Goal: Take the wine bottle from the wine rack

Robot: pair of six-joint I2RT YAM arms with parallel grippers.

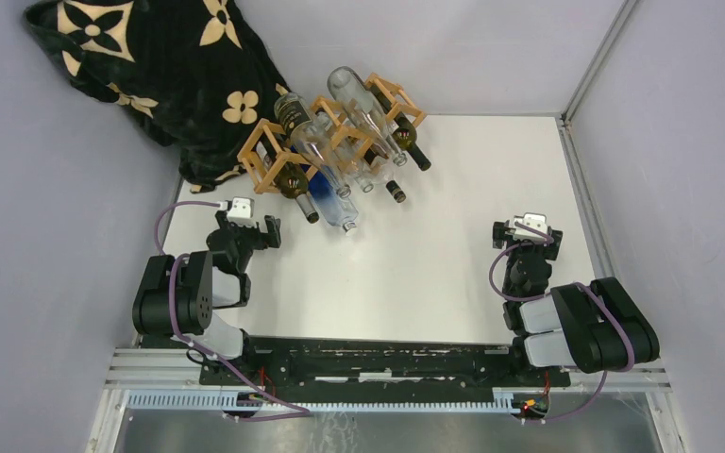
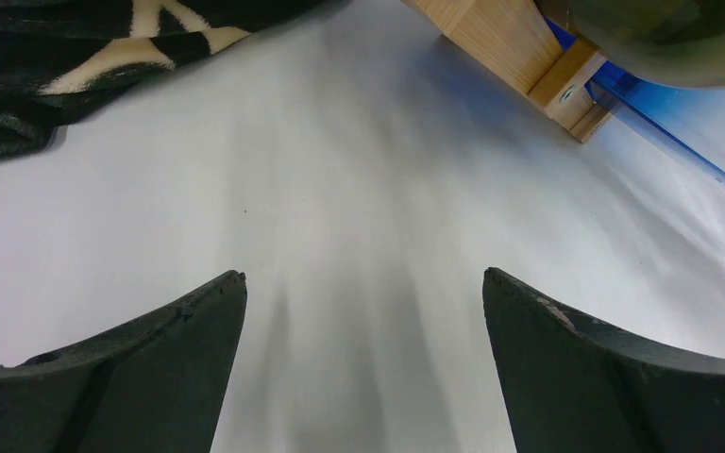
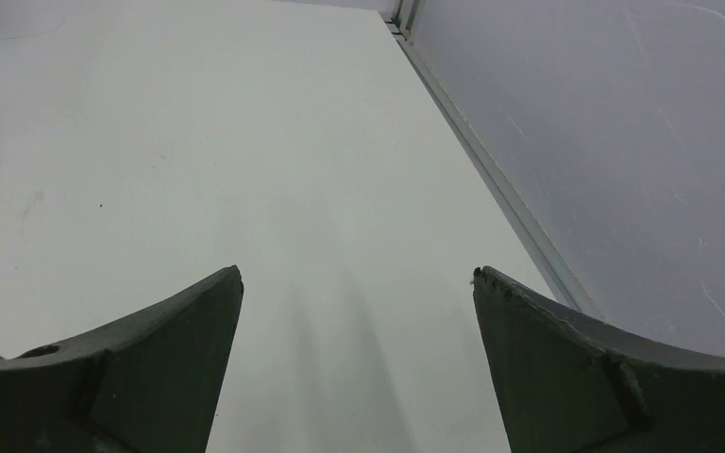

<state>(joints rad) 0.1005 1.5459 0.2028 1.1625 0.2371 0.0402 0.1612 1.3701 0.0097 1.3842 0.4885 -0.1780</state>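
Note:
The wooden wine rack (image 1: 269,142) stands at the table's far left-centre, with several bottles lying across it, necks pointing toward the arms. A dark green bottle (image 1: 295,181) lies lowest on the left, a clear blue-tinted bottle (image 1: 332,198) beside it, and a clear bottle (image 1: 363,106) on top. My left gripper (image 1: 245,225) is open and empty, just short of the rack's near-left corner. In the left wrist view it (image 2: 363,276) hovers over bare table, with the rack's foot (image 2: 529,57) and the dark green bottle (image 2: 670,33) ahead on the right. My right gripper (image 1: 526,229) (image 3: 359,272) is open and empty, far right.
A black cloth with cream flower shapes (image 1: 151,66) is heaped at the back left, touching the rack, and shows in the left wrist view (image 2: 75,57). Grey walls enclose the table; a metal rail (image 3: 491,170) runs along the right edge. A short dark bottle neck (image 1: 396,192) pokes out under the rack.

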